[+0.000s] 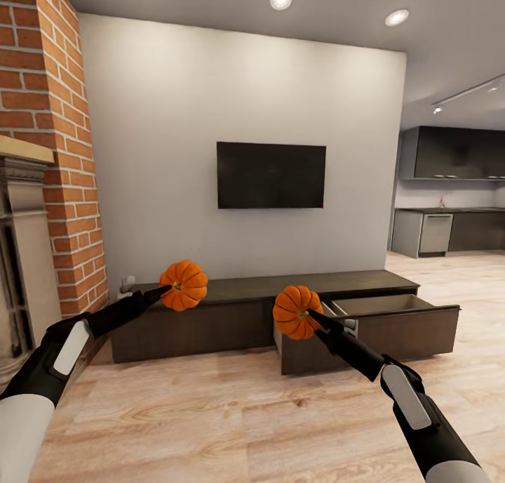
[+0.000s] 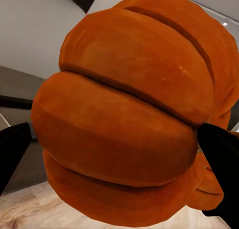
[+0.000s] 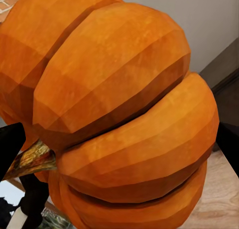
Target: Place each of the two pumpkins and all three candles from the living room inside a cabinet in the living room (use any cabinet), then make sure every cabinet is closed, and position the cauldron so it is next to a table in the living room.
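Orange, ribbed and round, one small pumpkin (image 1: 184, 284) sits clamped in our left gripper (image 1: 167, 290), raised before the long low dark-brown wood cabinet (image 1: 238, 307). Our right gripper (image 1: 310, 315) clamps a second orange ribbed pumpkin (image 1: 297, 312) beside the cabinet's open beige-lined drawer (image 1: 393, 314).

Both arms reach forward and upward toward the cabinet (image 1: 266, 307), each with a white forearm, a black wrist and a slim black gripper. The left gripper (image 1: 168, 291) is raised in front of the cabinet's left half, its jaws clamped on a pumpkin (image 1: 184, 284); in the left wrist view its dark fingers (image 2: 223, 159) press the fruit's ribbed sides. The right gripper (image 1: 310, 315) is held lower, before the cabinet's open drawer (image 1: 393, 311), jaws closed on the other pumpkin (image 1: 297, 312), with a dark fingertip (image 3: 10, 146) beside the stem.
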Motion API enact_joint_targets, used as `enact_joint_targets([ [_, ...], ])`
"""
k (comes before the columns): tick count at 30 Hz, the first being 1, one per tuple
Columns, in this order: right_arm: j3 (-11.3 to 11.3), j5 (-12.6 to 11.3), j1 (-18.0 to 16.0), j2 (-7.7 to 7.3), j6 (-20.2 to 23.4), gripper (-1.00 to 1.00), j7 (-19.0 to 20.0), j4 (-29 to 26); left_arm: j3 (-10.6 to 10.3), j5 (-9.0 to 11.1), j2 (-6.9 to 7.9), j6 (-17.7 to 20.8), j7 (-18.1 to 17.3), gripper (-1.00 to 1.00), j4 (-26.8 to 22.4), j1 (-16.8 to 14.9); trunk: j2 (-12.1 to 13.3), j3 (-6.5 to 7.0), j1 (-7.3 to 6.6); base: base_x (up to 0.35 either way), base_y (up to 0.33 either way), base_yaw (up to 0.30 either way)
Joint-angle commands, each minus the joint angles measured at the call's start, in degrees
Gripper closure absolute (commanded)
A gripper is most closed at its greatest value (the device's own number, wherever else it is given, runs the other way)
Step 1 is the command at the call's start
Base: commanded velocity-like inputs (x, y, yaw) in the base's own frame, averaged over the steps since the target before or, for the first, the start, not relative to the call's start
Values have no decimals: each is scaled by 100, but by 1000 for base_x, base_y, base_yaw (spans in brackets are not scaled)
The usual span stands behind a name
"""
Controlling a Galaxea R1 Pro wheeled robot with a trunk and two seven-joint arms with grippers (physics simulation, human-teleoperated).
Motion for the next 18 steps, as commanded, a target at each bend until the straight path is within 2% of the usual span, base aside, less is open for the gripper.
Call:
enact_joint_targets([
  [1,-9,-29,-4,-1,44,100,-3,2,2,25,0,40,-4,100,0,-4,38,2,-24,0,0,0],
  [18,-10,-20,-4,-4,44,100,-36,14,2,27,9,41,-4,100,-1,-4,719,149,-397,0,0,0],
])
